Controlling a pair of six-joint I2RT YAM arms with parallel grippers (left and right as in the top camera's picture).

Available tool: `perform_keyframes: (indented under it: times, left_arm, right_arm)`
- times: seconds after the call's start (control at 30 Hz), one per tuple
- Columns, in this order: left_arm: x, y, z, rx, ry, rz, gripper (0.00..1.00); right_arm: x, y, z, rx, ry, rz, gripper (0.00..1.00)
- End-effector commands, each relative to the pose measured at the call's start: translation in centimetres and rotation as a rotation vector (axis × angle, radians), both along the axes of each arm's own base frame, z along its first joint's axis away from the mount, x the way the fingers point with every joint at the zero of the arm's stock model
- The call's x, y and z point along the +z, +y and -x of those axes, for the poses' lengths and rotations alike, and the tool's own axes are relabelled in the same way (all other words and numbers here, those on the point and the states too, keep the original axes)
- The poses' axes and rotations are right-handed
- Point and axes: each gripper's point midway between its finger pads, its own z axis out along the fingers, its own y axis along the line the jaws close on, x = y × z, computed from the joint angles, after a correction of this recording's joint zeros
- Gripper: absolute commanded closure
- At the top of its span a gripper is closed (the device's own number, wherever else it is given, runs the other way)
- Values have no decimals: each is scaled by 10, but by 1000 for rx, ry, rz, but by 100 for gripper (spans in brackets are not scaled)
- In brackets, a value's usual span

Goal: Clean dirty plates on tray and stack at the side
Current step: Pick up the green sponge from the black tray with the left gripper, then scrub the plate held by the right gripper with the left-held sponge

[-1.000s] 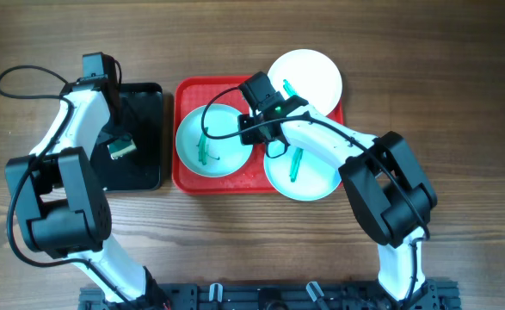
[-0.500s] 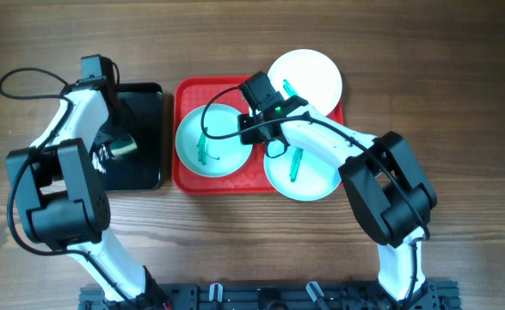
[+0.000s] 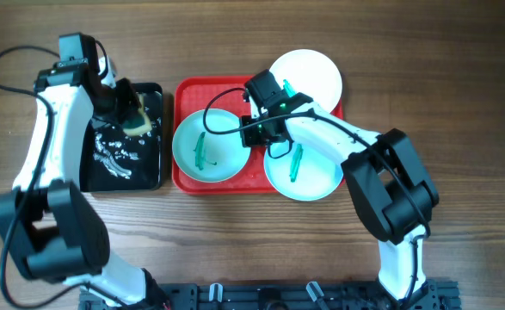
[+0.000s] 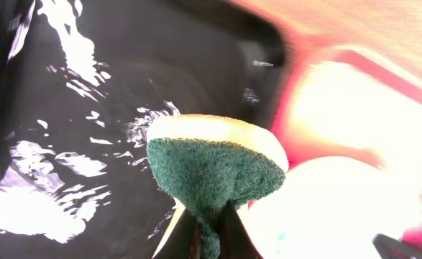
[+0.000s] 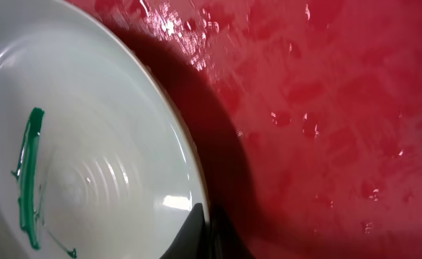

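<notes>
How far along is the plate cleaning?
Done: nothing; the left mint plate, right mint plate and white plate all show green streaks, none stacked aside. In hand: left gripper holds a sponge over the black tray; right gripper pinches the left mint plate's rim. Left: everything.

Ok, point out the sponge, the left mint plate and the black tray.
sponge (image 4: 214, 173), left wrist view, green scouring face.
left mint plate (image 3: 224, 155), overhead view, bare floor.
black tray (image 3: 144, 172), overhead view, wet floor.
</notes>
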Motion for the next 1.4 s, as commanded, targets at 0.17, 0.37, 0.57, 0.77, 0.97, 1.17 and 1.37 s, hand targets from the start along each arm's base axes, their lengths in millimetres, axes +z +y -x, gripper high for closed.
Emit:
perform_keyframes:
  times: [0.17, 0.37, 0.57, 0.77, 0.97, 1.17, 1.37]
  left_arm:
    - [-6, -101, 11, -323, 3, 65, 96]
    - [-66, -124, 30, -372, 100, -47, 96]
    - [-101, -96, 47, -285, 190, -221, 96]
    - [-103, -149, 62, -393, 196, -60, 96]
    - [-136, -150, 67, -235, 145, -58, 96]
    - [-105, -213, 100, -547, 173, 305, 96]
    - [-126, -145, 83, -293, 195, -89, 96]
  right_arm:
    - [-4, -6, 3, 40, 82, -77, 96]
    - [-4, -6, 3, 52, 76, -75, 96]
    - [-4, -7, 0, 41, 65, -63, 96]
    - [-4, -7, 0, 34, 67, -65, 96]
    - [-4, -7, 0, 26, 72, -66, 96]
    - [-7, -8, 1, 25, 78, -62, 96]
    - [-7, -8, 1, 25, 80, -61, 96]
